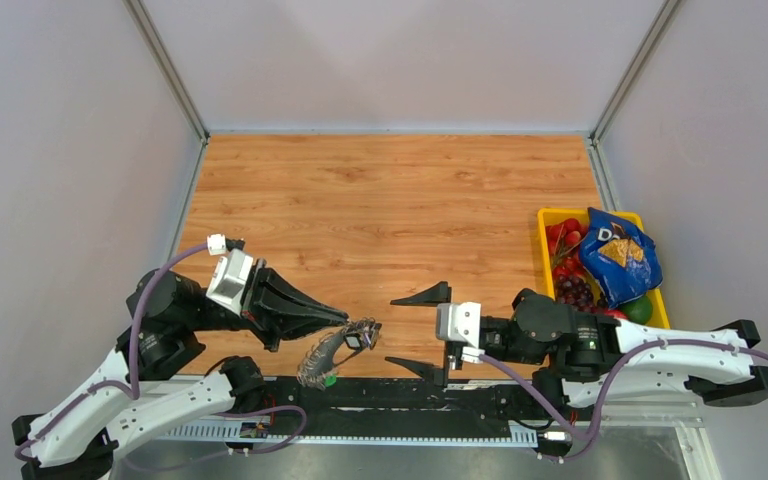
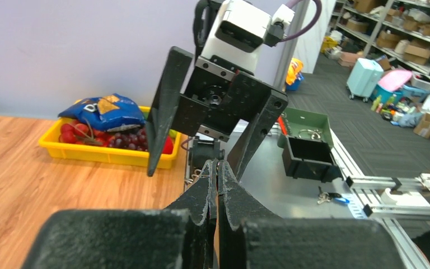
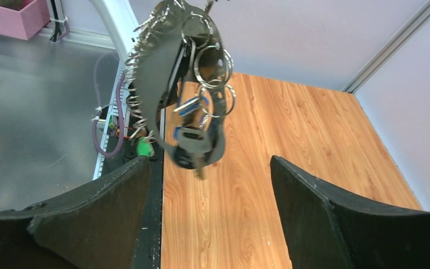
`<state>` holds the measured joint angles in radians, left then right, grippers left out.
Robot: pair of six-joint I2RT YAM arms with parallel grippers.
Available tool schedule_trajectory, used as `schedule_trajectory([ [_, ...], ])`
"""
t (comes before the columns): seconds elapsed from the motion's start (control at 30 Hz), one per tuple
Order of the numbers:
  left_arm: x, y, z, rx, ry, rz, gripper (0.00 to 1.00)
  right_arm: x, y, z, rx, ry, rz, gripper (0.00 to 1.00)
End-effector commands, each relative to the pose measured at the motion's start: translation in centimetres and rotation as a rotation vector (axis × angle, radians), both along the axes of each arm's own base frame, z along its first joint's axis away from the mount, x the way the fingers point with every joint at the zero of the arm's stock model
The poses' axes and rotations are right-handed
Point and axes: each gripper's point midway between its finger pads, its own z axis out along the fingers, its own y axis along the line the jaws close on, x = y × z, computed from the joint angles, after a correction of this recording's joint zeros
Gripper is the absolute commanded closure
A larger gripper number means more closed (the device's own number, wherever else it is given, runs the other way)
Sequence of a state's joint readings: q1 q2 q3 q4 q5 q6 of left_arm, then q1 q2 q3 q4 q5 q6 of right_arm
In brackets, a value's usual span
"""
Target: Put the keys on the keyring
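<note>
Silver-grey wire loop, the keyring (image 3: pixel 157 67), hangs in the air at about 6 o'clock over the wooden table (image 1: pixel 390 200), close to its near edge; a fringe of small chain pieces runs down one side, green tag (image 3: pixel 143 147) at the low end. Left gripper (image 1: pixel 345 322) comes in from 9 o'clock, fingers pressed together, tips clamped on the top of the keyring, which dangles below them. The keys (image 3: pixel 193 143), black and blue heads, hang in a bunch from small split rings within the loop; whether they sit on the big loop itself, cannot tell. Right gripper (image 1: pixel 420 332) faces the bunch from 3 o'clock, near but apart, fingers spread wide, touching nothing; in its wrist view the bunch hangs ahead of the gap. Yellow tray (image 1: pixel 545 215) at 3 o'clock along the table's right edge, holding grapes (image 1: pixel 575 290) and a blue chip bag (image 1: pixel 615 255)
</note>
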<state>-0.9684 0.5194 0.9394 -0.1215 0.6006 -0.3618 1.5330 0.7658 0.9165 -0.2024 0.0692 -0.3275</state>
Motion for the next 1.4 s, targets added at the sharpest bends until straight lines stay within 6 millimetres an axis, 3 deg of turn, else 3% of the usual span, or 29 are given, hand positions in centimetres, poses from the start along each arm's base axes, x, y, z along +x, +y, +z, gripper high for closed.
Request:
schedule_trajectory([
  [0.0,-2.1,0.9,3.0,-0.082,-0.091,-0.091,1.0,0.0,0.2,2.2,0.041,-0.029,0.006,0.14],
  [0.33,-3.6,1.2,3.4,-0.088,-0.131,-0.165,1.0,-2.8,1.1,1.8,0.03,-0.009,0.167,0.1],
  [0.53,-4.4,1.2,4.4,-0.127,-0.157,-0.222,1.0,-2.3,2.9,-0.1,-0.013,-0.014,0.144,0.1],
  [0.97,-5.2,1.7,5.1,-0.146,-0.183,-0.252,1.0,-3.1,5.6,0.3,0.013,-0.019,0.232,0.11],
  [1.23,-5.6,2.3,5.7,-0.176,-0.209,-0.249,1.0,-3.9,5.9,0.4,0.028,0.009,0.278,0.21],
  [1.37,-5.6,2.5,5.8,-0.185,-0.211,-0.243,1.0,-4.4,6.2,-0.1,0.013,0.018,0.313,0.34],
])
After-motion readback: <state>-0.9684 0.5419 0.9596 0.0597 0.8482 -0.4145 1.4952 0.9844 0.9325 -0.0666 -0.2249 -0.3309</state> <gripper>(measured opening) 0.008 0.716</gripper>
